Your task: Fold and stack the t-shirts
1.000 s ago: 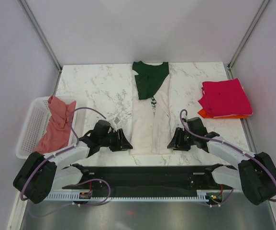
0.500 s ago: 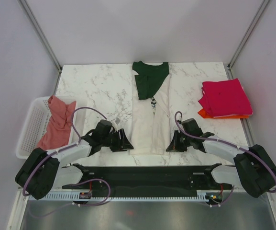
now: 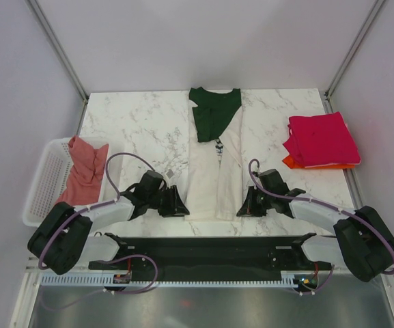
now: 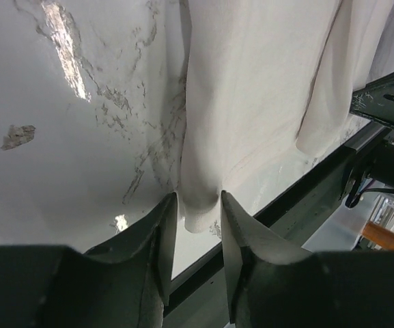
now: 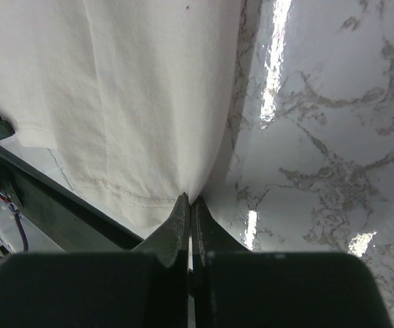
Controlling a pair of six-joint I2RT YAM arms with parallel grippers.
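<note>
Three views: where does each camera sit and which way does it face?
Top external: above, behind the bases, looking down at the table; both arms show.
Left wrist: on the left arm, facing the cream t-shirt's hem between the left fingers.
Right wrist: on the right arm, right fingers shut on that hem.
Shared: the cream t-shirt.

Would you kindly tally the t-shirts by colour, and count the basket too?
Cream and green t-shirt: 1
Pink t-shirt: 1
Magenta t-shirt: 1 (layers unclear)
Orange t-shirt: 1
Basket: 1
Total: 5
</note>
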